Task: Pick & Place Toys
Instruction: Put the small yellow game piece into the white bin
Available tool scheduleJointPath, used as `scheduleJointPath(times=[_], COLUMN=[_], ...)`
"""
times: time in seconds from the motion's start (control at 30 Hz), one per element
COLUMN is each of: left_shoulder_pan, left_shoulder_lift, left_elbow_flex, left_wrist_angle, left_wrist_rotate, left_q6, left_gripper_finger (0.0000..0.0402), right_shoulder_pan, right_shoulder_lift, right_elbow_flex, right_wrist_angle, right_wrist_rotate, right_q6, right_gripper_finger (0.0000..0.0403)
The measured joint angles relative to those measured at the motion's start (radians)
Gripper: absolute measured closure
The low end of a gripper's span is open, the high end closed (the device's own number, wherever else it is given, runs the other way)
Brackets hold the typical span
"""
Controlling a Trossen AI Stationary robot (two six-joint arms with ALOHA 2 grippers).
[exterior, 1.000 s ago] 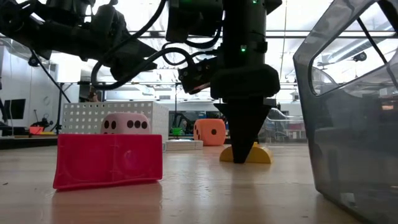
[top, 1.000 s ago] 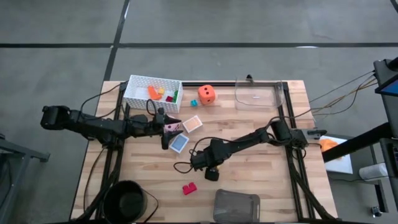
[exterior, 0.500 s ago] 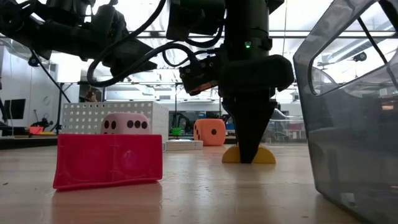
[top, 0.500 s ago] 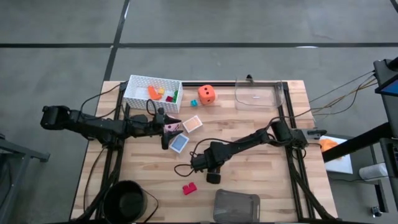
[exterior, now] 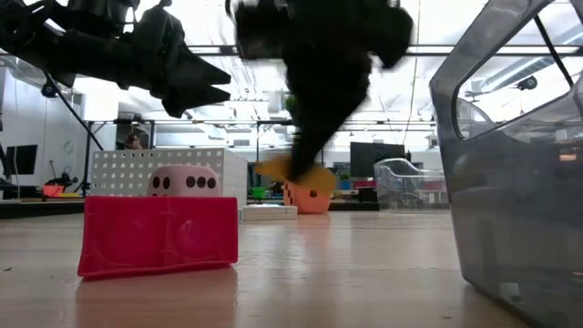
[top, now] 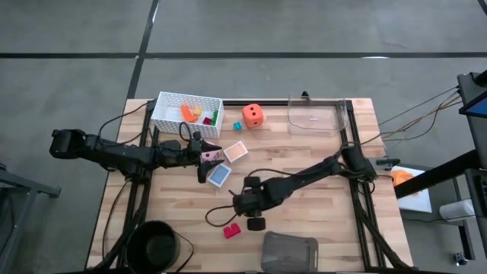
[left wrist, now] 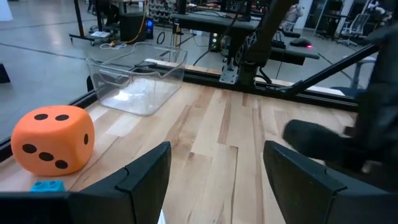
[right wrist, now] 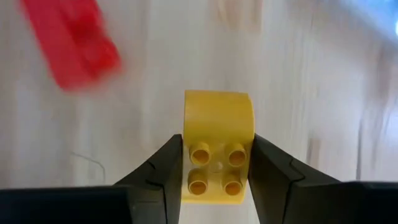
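Observation:
My right gripper [right wrist: 216, 142] is shut on a yellow studded brick [right wrist: 217, 124] with one rounded end and holds it above the table [exterior: 301, 273]. In the low view the brick [exterior: 293, 170] hangs clear below the blurred gripper [exterior: 301, 150]. A red brick [top: 231, 230] lies flat on the table near it. My left gripper [left wrist: 214, 186] stands open and still above a pink die [top: 210, 155]. Nothing is between its fingers. A blue card [top: 219, 175] and a peach card [top: 237, 151] lie flat beside the die. My right gripper pinches the yellow brick by two opposite side walls [right wrist: 188, 155], one finger [right wrist: 163, 171] on each, at the brick's studded end. The fingers come from above, slanting down. The brick is lifted clear of the table, its studs [right wrist: 217, 168] toward the wrist.
A white perforated basket [top: 169, 114] with several small bricks stands at the far left. An orange die [top: 253, 116] and a teal brick [top: 237, 125] are beside it. A clear bin [top: 316, 116] is far right, a grey tray [top: 289, 253] and a black bowl [top: 156, 243] at the near edge.
My right gripper has risen and swung toward the table's left, tipping as it went. The yellow brick, which lay on the table under its fingers, has come up with it and now hangs clear of the wood.

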Motion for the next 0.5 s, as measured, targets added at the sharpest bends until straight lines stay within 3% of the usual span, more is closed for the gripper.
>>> scheduleJointPath(times=[0.27, 0.5], left_shoulder_pan=[-0.001, -0.003], left_shoulder_lift=[0.000, 0.000], left_elbow_flex=[0.000, 0.000], left_wrist_angle=[0.000, 0.000], left_wrist_rotate=[0.008, 0.066], left_q6=[0.003, 0.044], left_gripper_finger=[0.0142, 0.0142], right_shoulder_pan=[0.008, -0.001], right_shoulder_lift=[-0.089, -0.135], right_elbow_flex=[-0.150, -0.441], right_wrist_angle=[0.476, 1.052], right_wrist_rotate=[-0.002, -0.021], right_q6=[-0.174, -0.282], right_gripper_finger=[0.0270, 0.0270])
